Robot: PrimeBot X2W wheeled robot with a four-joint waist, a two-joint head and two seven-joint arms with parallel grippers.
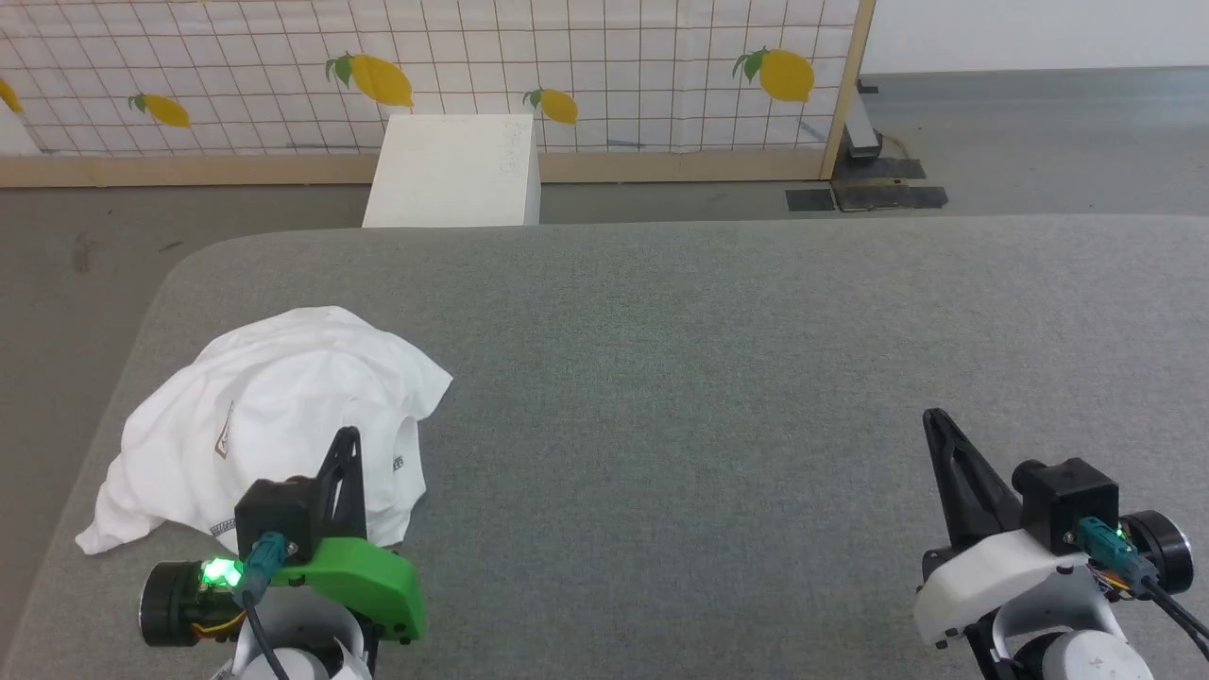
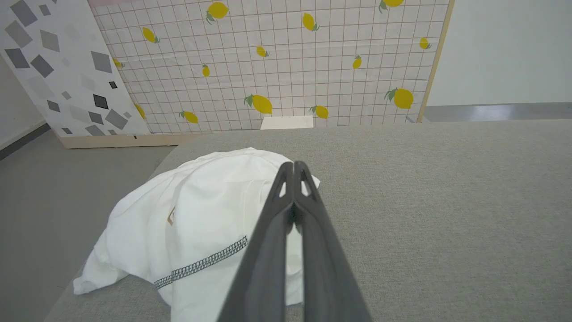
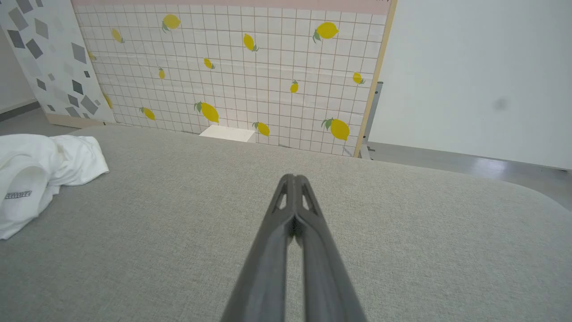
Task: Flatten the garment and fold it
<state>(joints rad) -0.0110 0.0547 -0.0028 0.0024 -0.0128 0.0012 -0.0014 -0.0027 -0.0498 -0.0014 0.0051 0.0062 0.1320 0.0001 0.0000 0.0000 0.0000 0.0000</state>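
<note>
The garment (image 1: 274,416) is a white T-shirt lying in a crumpled heap on the left part of the grey padded table (image 1: 718,378). A small reddish triangular print and dark dotted hem stitching show on it. My left gripper (image 1: 349,436) hangs over the heap's near right side, fingers pressed together, holding nothing. In the left wrist view the garment (image 2: 196,219) lies under and left of the shut left gripper (image 2: 293,164). My right gripper (image 1: 935,417) is shut and empty at the lower right, far from the cloth. The right wrist view has the garment (image 3: 40,174) at its left edge, well away from the right gripper (image 3: 294,177).
A rigid white box (image 1: 458,170) stands on the floor behind the table, against a lemon-printed grid panel (image 1: 567,66). The table's rounded left edge runs close to the heap. Bare grey surface stretches across the middle and right.
</note>
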